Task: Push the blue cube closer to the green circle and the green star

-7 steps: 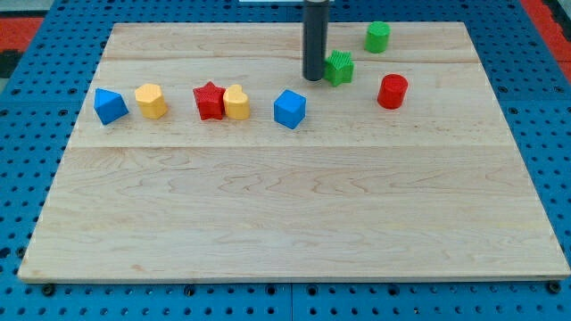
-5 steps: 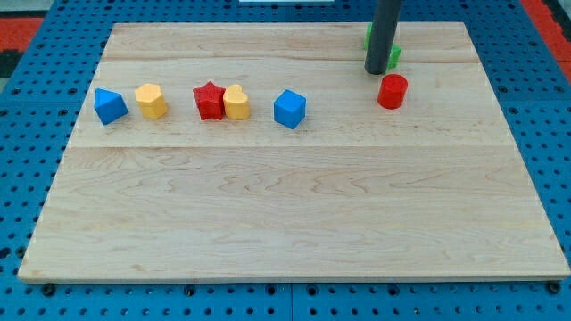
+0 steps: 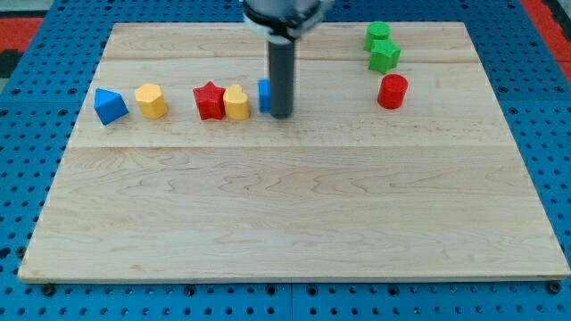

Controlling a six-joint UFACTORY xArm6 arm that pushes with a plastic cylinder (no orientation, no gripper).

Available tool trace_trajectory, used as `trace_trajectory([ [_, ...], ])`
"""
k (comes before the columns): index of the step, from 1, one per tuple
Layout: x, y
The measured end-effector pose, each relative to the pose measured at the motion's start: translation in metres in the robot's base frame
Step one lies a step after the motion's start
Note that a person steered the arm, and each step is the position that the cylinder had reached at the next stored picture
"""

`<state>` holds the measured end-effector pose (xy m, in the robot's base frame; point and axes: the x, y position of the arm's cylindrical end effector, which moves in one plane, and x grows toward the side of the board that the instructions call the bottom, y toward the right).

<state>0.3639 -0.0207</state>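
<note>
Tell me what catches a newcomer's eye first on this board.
The dark rod stands mid-board, my tip right in front of the blue cube, hiding most of it. At the view's top right, the green circle and green star stack closely above a red cylinder.

The pale wooden tabletop carries eight blocks, all toward its far side. From the left in a row: a blue block, a yellow one, a red star touching a yellow heart, then a blue cube mostly hidden behind the rod. Far right lie a green circle, a green star just nearer, and a red cylinder.
</note>
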Motion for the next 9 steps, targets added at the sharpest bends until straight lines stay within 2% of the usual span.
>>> trace_trajectory([
  [1, -0.046, 0.011],
  [2, -0.042, 0.006],
  [3, -0.036, -0.058],
  [4, -0.049, -0.069],
  [5, -0.073, -0.053],
  [6, -0.094, 0.004],
  [7, -0.097, -0.055],
  [9, -0.133, -0.011],
])
